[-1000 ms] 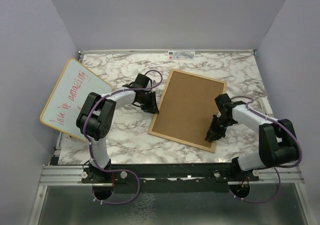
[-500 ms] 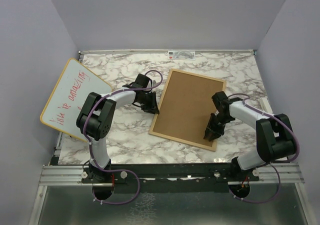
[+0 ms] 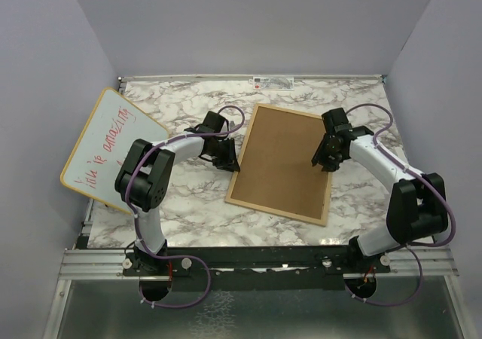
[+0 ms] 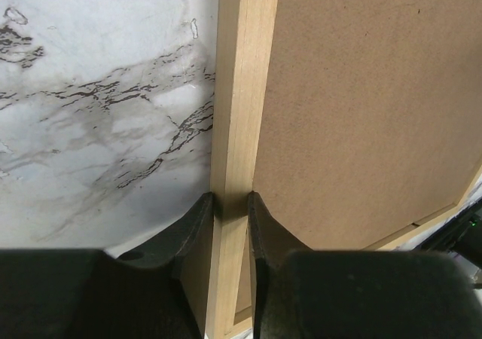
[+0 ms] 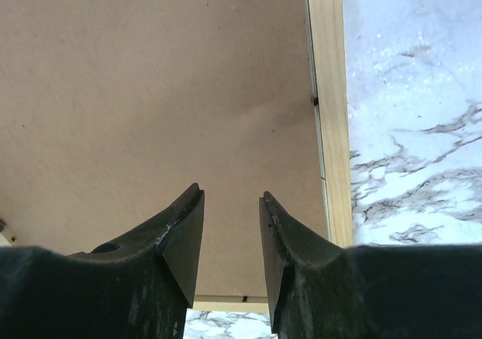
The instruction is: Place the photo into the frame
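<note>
Top external view: my left gripper (image 3: 224, 157) is clamped on the left rail of the thin light-wood picture frame (image 3: 275, 212), lying back-up on the marble table (image 3: 188, 203); my right gripper (image 3: 324, 159) hangs parted, empty, over the brown fibreboard backing (image 3: 282, 162). Lifting by one rail could skew the frame, I judge. The cat print is nowhere visible, perhaps beneath the backing.
</note>
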Robot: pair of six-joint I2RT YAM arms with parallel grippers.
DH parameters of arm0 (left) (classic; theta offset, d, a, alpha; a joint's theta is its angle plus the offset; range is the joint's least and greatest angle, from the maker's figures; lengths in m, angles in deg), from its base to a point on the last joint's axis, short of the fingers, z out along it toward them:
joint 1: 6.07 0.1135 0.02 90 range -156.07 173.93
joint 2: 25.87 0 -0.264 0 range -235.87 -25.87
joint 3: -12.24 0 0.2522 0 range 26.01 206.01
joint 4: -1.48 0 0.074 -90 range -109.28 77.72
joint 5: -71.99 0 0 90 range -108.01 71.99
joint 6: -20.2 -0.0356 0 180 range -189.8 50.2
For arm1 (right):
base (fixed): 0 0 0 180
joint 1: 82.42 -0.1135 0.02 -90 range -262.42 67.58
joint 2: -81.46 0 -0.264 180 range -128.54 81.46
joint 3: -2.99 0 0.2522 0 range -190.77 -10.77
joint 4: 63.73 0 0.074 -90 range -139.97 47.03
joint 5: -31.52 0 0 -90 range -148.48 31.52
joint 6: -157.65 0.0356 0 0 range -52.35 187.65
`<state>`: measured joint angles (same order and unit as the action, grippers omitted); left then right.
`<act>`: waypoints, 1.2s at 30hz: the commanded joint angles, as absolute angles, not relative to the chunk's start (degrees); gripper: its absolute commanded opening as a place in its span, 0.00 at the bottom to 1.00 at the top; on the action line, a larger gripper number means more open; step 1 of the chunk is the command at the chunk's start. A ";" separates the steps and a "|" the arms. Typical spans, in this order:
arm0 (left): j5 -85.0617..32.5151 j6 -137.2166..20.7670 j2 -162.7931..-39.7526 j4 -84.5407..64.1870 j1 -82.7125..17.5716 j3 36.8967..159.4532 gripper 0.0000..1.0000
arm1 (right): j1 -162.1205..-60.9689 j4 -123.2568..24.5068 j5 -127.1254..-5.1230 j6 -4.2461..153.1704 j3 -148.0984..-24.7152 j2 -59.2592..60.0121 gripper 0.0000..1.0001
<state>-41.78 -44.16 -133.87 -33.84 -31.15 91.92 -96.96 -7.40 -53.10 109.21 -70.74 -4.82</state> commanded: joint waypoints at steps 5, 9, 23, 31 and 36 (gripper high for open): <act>-37.36 -46.60 -137.22 -40.85 -31.03 87.82 0.26 | -95.93 -7.85 -49.20 111.12 -73.59 -10.65 0.39; -37.34 -46.51 -137.15 -40.68 -31.03 87.41 0.26 | -94.99 -8.31 -49.38 110.02 -74.82 -14.39 0.40; -36.68 -46.23 -136.84 -39.93 -31.03 86.62 0.26 | -92.79 -7.78 -48.85 104.68 -75.20 -24.27 0.32; -35.85 -47.03 -136.45 -39.40 -31.03 88.50 0.32 | -92.84 -12.28 -54.38 101.97 -77.88 -18.72 0.34; -37.27 -47.21 -136.21 -36.46 -31.03 88.80 0.32 | -92.79 -16.21 -65.75 102.19 -86.20 -15.84 0.35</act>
<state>-42.00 -44.53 -133.26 -32.33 -30.96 91.24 -93.16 -9.24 -55.65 102.94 -79.44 -19.55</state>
